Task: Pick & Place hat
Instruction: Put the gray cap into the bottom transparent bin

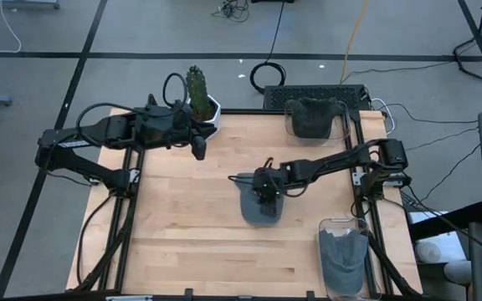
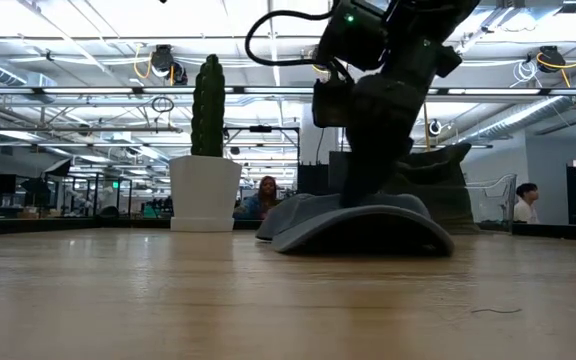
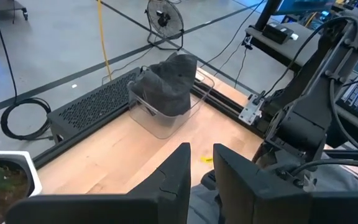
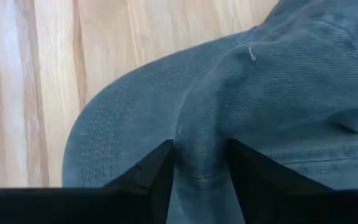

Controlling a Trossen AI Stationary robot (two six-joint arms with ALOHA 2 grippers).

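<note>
right gripper [image 4: 199, 163] is straight over a blue-grey denim cap [image 4: 241, 93] lying on the light wooden tabletop [image 4: 42, 74]. its two dark fingers [image 4: 151, 174] stand apart, a fold of the cloth between them. curved stitch rows run round the brim edge. a loose thread sits on the crown.

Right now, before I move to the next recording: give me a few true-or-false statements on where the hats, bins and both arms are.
1. A grey hat lies on the table. True.
2. The right gripper is parked over the potted cactus. False: it is down at the hat, jaws apart.
3. Both clear bins are empty. False: the far bin and the near bin each hold a hat.
4. The left gripper holds nothing. True.
</note>
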